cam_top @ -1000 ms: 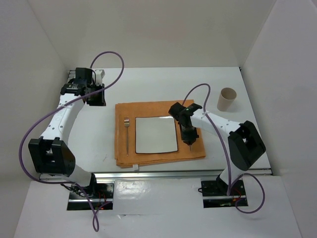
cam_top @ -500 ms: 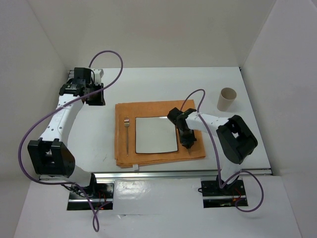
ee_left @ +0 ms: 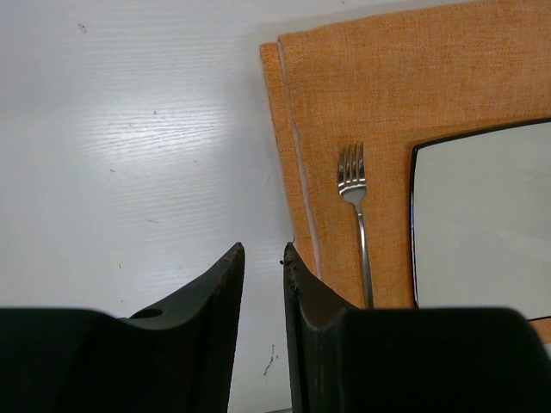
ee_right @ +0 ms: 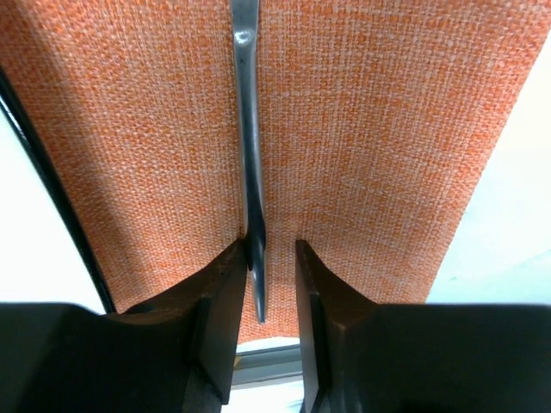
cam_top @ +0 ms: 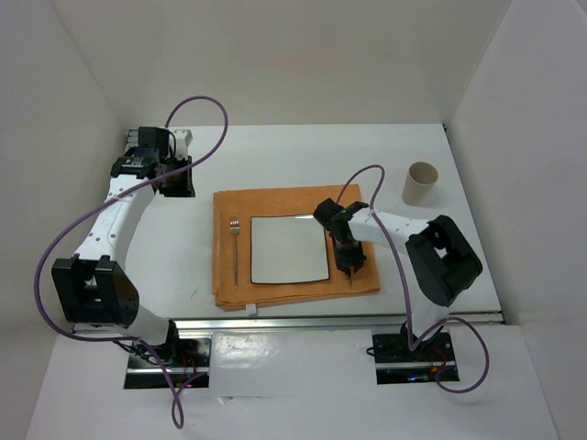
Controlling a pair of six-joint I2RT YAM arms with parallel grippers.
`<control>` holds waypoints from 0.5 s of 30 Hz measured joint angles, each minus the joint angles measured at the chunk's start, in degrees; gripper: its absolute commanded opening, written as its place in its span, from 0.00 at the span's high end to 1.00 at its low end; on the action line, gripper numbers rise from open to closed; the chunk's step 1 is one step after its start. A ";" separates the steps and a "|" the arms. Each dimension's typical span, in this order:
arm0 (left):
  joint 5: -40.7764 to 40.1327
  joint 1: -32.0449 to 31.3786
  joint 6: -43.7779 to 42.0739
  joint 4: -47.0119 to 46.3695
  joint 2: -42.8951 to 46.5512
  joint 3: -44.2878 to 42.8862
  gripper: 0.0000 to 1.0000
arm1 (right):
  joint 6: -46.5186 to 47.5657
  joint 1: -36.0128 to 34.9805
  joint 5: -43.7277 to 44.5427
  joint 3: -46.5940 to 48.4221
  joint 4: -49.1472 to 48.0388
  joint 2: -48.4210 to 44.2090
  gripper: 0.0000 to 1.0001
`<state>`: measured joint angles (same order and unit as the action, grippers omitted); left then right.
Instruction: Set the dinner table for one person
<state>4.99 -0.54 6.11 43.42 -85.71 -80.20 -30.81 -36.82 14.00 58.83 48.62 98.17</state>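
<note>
My right gripper (ee_right: pixel 267 248) points straight down at the orange woven cloth mat (ee_right: pixel 362 129), right of centre in the overhead view. Its jaws stand parted around a slim silver metal utensil (ee_right: pixel 248 129), released and lying flat beside the square white dark-rimmed plate (cam_top: pixel 289 247). I'd close the jaws on it next. The matte-white dinner table (cam_top: pixel 275 156) fills mid-frame beneath. My left gripper (ee_left: pixel 263 251), upper left, is narrowly parted and empty.
</note>
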 measured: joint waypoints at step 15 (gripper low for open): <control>-0.15 0.46 -0.15 -0.15 0.00 0.59 0.68 | 2.82 6.97 -8.31 -3.23 -11.67 -3.78 0.78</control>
<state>4.84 -0.08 5.96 43.27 -85.71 -79.61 -27.99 -29.85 5.69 55.59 36.95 94.39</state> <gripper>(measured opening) 0.320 0.223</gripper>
